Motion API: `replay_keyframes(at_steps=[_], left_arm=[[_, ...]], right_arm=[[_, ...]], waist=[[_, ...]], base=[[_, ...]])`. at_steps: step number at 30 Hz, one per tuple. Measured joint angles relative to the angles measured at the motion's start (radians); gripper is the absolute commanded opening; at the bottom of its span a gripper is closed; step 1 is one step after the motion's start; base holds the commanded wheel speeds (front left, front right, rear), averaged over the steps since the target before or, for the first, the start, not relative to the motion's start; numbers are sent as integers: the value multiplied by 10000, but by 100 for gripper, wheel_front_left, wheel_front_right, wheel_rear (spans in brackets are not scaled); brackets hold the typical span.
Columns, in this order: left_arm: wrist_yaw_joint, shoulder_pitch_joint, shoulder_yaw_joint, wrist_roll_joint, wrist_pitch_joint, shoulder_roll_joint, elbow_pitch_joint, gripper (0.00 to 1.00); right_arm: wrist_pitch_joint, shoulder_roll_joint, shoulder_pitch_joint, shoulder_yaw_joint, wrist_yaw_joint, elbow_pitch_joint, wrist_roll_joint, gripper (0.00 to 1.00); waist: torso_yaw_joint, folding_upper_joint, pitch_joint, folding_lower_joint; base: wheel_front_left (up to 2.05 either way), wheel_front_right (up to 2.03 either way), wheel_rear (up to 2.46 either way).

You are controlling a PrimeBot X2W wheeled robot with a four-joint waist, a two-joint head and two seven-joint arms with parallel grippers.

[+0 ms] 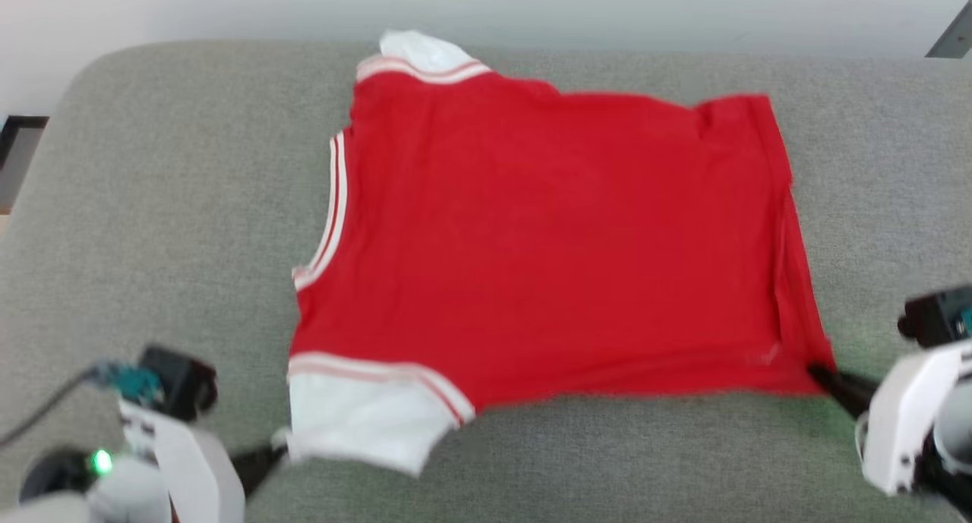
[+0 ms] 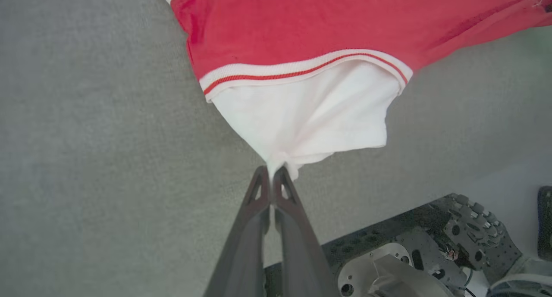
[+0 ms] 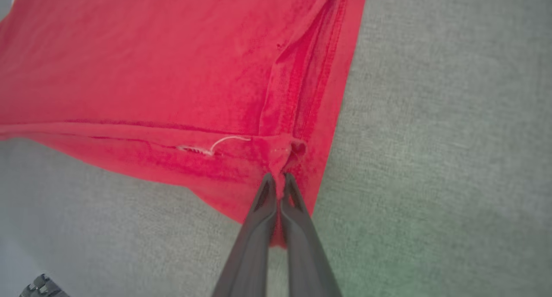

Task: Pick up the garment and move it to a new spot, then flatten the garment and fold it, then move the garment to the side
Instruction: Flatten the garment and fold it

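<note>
Two end effectors are working the cloth, both clamped fully down on it. On the robot's left, the left end effector (image 1: 279, 453) is pinching the outer edge of the near white short sleeve (image 1: 357, 417) of the red jersey-style T-shirt with red-and-white striped trim (image 1: 547, 234). In the left wrist view that sleeve is gathering to a point right at the left end effector (image 2: 271, 173). Opposite, the right end effector (image 1: 818, 373) is pinching the near hem corner (image 3: 286, 152). A small red fold is bunching just ahead of the right end effector (image 3: 276, 178), with a loose white thread (image 3: 224, 141) lying just to one side.

T-shirt is lying on the grey woven upholstered cushion (image 1: 152, 204), spreading away from both end effectors and spanning the whole gap between them. Plain red side is facing up, no print showing.

Progress, my read:
- **Done:** pick-up and relocation are looking done.
- **In hand:** flattening. Body is sitting mostly flat and the near edge is looking taut between the two grips.
- **Not flat yet:** a ridge is running along the hem side straight ahead of the right end effector, the near sleeve is puckering, and the far white sleeve (image 1: 421, 52) is looking crumpled at the far edge.
- **Outstanding:** no fold is showing, so folding and the move to the side are both waiting.
</note>
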Motion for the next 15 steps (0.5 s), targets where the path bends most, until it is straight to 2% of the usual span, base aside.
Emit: replay_keyframes(at_steps=[4, 8, 15], left_arm=[[355, 781, -59, -297, 234, 178, -648, 0], [481, 1266, -79, -487, 357, 224, -1020, 0], [510, 843, 280, -138, 389, 491, -1262, 0]], right_arm=[[1066, 150, 1216, -709, 0, -1181, -82, 0], [1946, 362, 2177, -1221, 0, -2071, -104, 0], [2240, 991, 2418, -2159, 0, -3039, -652, 0]], waist=[[35, 0, 19, 0], [80, 0, 78, 0], [70, 0, 223, 0]], base=[[0, 0, 0], [0, 0, 0], [0, 0, 0]])
